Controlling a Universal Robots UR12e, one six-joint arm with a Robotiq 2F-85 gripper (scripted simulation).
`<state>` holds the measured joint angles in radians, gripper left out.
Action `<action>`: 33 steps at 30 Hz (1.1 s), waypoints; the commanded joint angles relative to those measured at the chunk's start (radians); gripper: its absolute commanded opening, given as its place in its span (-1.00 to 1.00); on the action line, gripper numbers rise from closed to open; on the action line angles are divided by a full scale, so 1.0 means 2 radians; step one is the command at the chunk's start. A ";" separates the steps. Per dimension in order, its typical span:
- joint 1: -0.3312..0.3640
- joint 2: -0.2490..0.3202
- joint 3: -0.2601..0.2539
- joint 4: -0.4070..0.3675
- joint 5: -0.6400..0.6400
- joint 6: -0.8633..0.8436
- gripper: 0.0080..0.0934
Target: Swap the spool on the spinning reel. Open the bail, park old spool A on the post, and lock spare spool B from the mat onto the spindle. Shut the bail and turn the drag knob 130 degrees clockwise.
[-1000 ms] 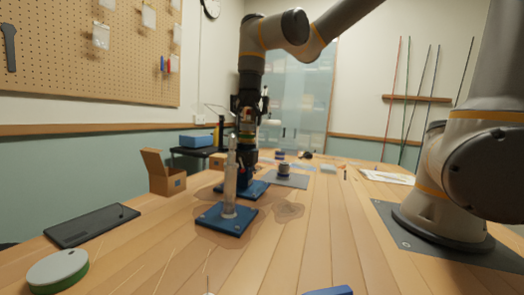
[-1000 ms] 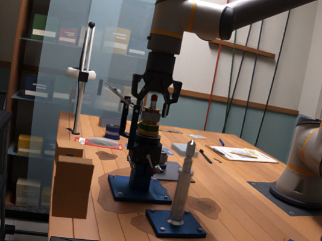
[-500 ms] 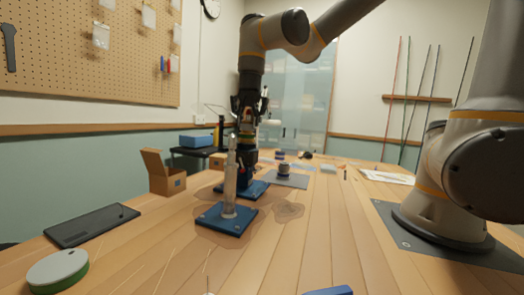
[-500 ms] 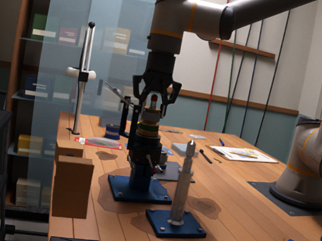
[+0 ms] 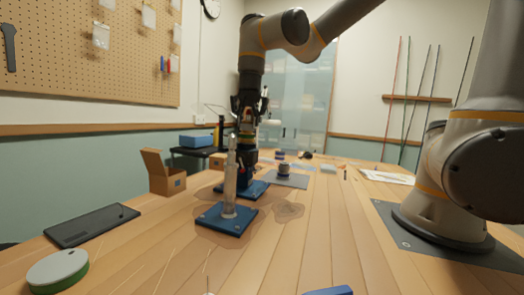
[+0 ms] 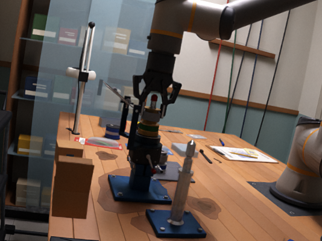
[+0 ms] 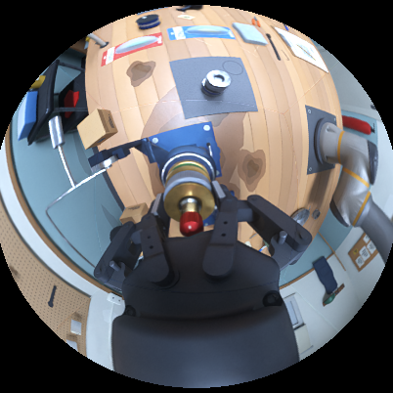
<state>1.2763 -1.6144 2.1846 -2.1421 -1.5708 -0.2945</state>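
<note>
The reel body (image 6: 144,152) is partly hidden behind the post (image 5: 229,174) from the side camera. It stands upright on a blue base (image 6: 137,188). Old spool A (image 6: 149,124), with gold and green bands, sits on the spindle under a brass drag knob (image 7: 188,198) with a red tip (image 6: 154,98). My gripper (image 6: 153,110) comes down from above and its fingers stand on two sides of the drag knob, not yet clamped on it. The bail wire (image 6: 117,93) sticks out to the left. Spare spool B (image 7: 217,81) sits on the grey mat (image 7: 212,87) behind the reel. The post (image 6: 184,185) stands bare on its own blue base.
The robot base (image 6: 301,168) fills the right end of the table. Cardboard boxes (image 6: 71,185) stand at the left edge. A blue line spool (image 6: 112,131), packets and papers (image 6: 241,152) lie at the back. A dark tray (image 5: 89,224) and green-rimmed disc (image 5: 57,269) lie near the front.
</note>
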 commanded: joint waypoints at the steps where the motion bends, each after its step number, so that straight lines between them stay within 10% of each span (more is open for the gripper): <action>1: 0.000 0.000 0.000 0.000 0.000 0.000 -0.96; 33: 0.000 -0.006 -0.006 0.011 0.000 0.000 -1.00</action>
<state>1.2763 -1.6254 2.1740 -2.1185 -1.5708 -0.2945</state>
